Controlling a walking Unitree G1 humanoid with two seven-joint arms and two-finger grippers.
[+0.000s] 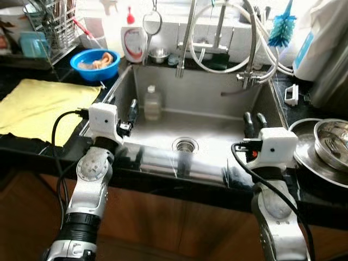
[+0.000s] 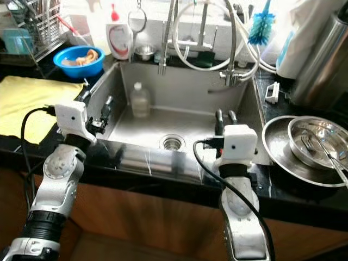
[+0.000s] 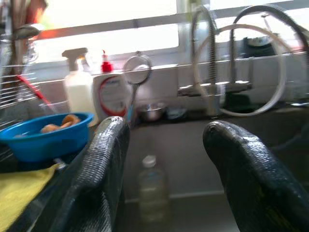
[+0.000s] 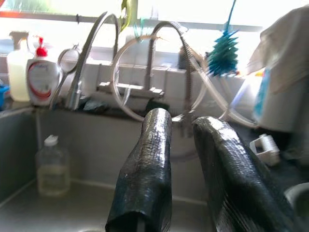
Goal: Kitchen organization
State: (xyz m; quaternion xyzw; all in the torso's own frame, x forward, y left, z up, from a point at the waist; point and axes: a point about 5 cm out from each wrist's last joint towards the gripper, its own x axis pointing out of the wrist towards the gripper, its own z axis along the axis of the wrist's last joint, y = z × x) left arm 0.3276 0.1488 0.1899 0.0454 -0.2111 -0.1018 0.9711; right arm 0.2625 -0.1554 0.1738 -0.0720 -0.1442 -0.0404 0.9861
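Observation:
A small clear plastic bottle (image 1: pixel 153 102) with a white cap stands upright in the steel sink (image 1: pixel 217 128), against its back wall on the left. My left gripper (image 1: pixel 132 110) hovers over the sink's left front corner, open wide, with the bottle (image 3: pixel 152 188) ahead of it between the fingers' line of sight and nothing held. Over the sink's right front part is my right gripper (image 1: pixel 254 117), its fingers (image 4: pixel 154 145) a narrow gap apart and empty. The bottle (image 4: pixel 52 166) stands well off to its left.
A yellow cloth (image 1: pixel 38 106) covers the left counter, with a blue bowl (image 1: pixel 96 63) of food and a dish rack (image 1: pixel 51 22) behind it. Soap bottle (image 1: pixel 134 41), strainer (image 1: pixel 152 23) and faucets (image 1: pixel 187 32) line the back. Steel bowls (image 1: pixel 331 142) sit at right.

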